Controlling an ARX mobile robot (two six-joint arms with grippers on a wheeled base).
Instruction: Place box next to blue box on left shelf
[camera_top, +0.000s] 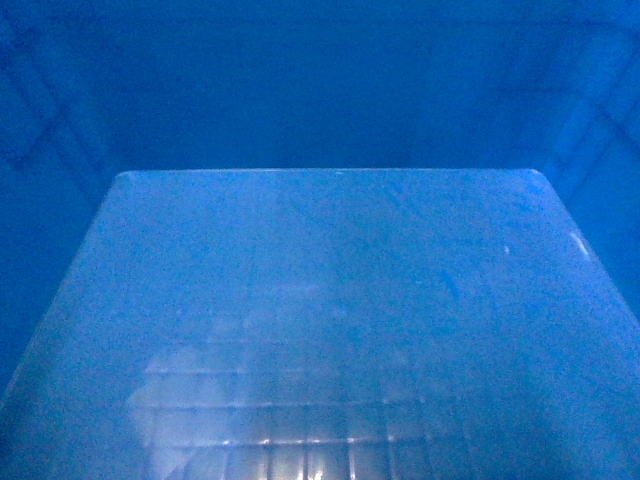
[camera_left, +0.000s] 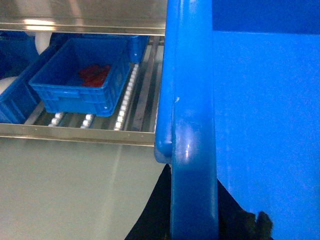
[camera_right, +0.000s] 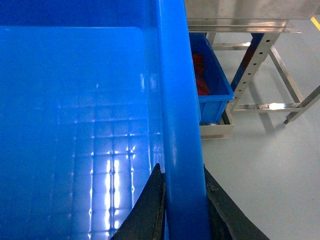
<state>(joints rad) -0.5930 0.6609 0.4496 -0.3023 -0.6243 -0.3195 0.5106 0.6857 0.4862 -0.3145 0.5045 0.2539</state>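
Observation:
The box (camera_top: 320, 320), a big bright-blue crate, fills the whole head view, so I see only its scuffed gridded floor and dark walls. My left gripper (camera_left: 194, 202) is shut on the box's thick left rim (camera_left: 192, 100), with a dark finger on each side. In the same way my right gripper (camera_right: 184, 195) is shut on the right rim (camera_right: 177, 100). To the left of the held rim, a smaller blue box (camera_left: 80, 90) holding red parts (camera_left: 95, 74) sits on the roller shelf (camera_left: 75, 132).
Another blue crate (camera_left: 12, 95) stands at the shelf's left edge, and bare rollers (camera_left: 125, 100) show between the smaller box and my held rim. On the right, a blue bin (camera_right: 212, 85) with red contents sits under a steel frame (camera_right: 255, 60). Grey floor lies below.

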